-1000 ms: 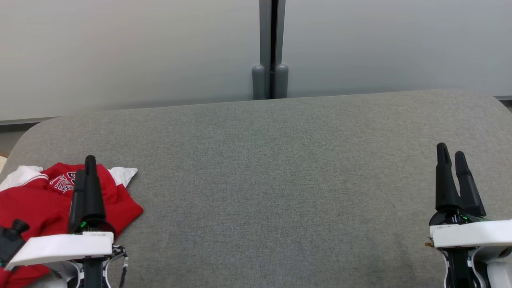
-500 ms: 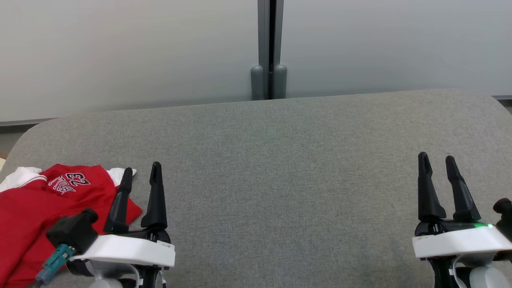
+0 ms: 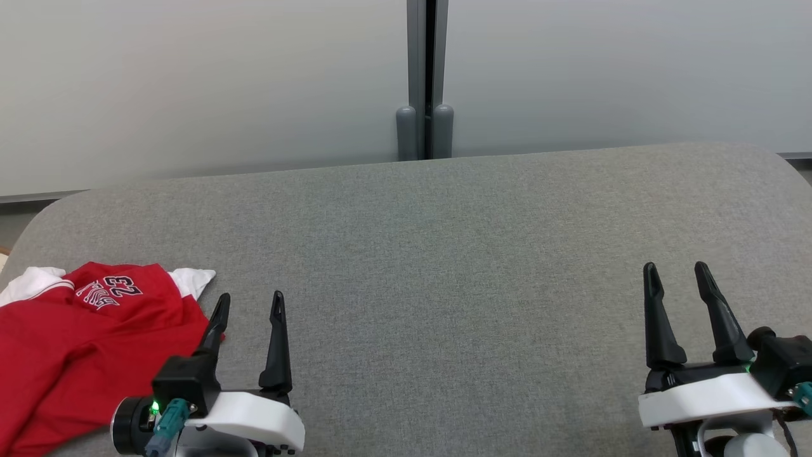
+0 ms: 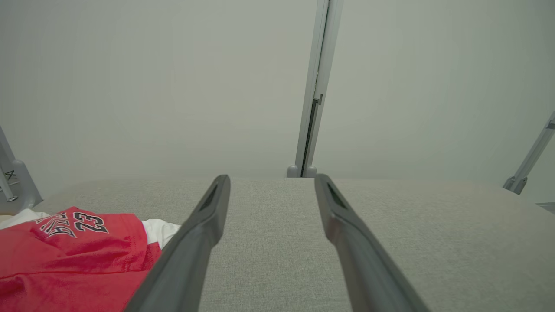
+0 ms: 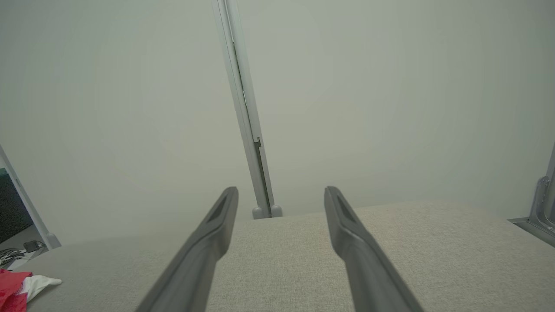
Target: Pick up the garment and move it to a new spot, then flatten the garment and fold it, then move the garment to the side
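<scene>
The garment (image 3: 76,336) is a red jersey with white sleeves and the number 23, lying rumpled at the left end of the grey padded table (image 3: 444,254). It also shows in the left wrist view as the garment (image 4: 73,255) at lower left, and a corner of the garment (image 5: 21,286) sits at the far left of the right wrist view. My left gripper (image 3: 249,303) is open just right of the jersey's edge, nothing between its fingers. At the lower right my right gripper (image 3: 675,271) stands open and empty, far from the cloth.
Pale wall panels with a grey vertical post (image 3: 426,82) run behind the table's far edge. The table's rounded corners lie at far left and far right. A metal frame leg (image 4: 527,162) stands off the right end.
My left gripper has swung from over the jersey to the right of it and pulled back toward me, turning so its open fingers show. The right gripper has turned and sunk slightly.
</scene>
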Available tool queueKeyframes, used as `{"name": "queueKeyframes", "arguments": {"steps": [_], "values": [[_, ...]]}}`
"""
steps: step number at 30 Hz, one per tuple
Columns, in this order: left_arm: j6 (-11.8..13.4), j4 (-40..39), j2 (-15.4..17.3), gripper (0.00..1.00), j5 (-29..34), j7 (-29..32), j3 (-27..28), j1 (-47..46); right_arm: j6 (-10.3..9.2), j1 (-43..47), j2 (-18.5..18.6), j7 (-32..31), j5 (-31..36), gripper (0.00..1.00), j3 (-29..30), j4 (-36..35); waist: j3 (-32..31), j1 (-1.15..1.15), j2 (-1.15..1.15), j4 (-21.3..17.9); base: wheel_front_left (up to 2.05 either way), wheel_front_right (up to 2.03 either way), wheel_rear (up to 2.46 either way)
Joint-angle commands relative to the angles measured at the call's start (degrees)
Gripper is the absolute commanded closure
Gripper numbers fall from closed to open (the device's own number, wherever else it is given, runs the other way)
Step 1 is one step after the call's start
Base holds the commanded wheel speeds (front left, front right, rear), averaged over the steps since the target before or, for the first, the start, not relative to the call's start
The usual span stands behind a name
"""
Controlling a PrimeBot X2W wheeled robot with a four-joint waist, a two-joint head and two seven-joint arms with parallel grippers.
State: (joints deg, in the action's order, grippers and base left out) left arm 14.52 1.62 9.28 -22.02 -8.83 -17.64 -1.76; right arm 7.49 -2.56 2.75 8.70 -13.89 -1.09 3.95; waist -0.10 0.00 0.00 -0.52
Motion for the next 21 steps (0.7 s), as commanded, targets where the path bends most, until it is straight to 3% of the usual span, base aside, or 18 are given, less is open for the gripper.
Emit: {"name": "queueKeyframes", "arguments": {"steps": [1, 21], "values": [[1.39, 0.05, 1.04, 0.0, 1.67, -0.59, -1.08, -1.62, 0.0, -0.1, 0.09, 0.74, 1.88, 0.0, -0.35, -0.28, 0.01, 0.0, 0.0, -0.01, 0.0, 0.0, 0.0], [11.27, 0.63, 4.74, 0.0, 8.92, -3.2, -10.74, -3.94, 0.0, 0.28, 0.14, 3.34, 9.76, 0.0, -2.02, 0.06, -0.01, 0.0, 0.0, 0.01, 0.0, 0.0, 0.0]]}}
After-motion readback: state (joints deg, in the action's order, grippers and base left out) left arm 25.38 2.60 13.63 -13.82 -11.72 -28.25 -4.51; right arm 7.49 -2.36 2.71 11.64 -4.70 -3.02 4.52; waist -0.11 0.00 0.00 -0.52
